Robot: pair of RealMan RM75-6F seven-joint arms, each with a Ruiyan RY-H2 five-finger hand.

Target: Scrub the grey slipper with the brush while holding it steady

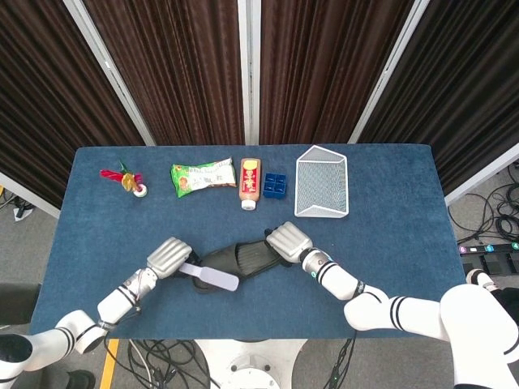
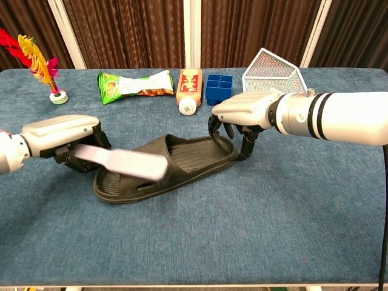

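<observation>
Left robot hand (image 2: 60, 136) is gripping the pale brush (image 2: 124, 162) by its handle, fingers curled tight around it, and the brush head is lying across the strap at the toe end of the grey slipper (image 2: 163, 167). Right robot hand (image 2: 245, 112) is pressing down on the slipper's heel end, fingers bent over the rim and touching it, pinning it to the blue worktop (image 2: 273, 212). The slipper is sitting near the middle of the worktop, angled between both robot hands. Along the far edge are lying a feathered shuttlecock (image 1: 126, 179), a green snack bag (image 1: 203, 176), a sauce bottle (image 1: 250, 183), a blue block (image 1: 276, 185) and a white wire basket (image 1: 322, 193).
</observation>
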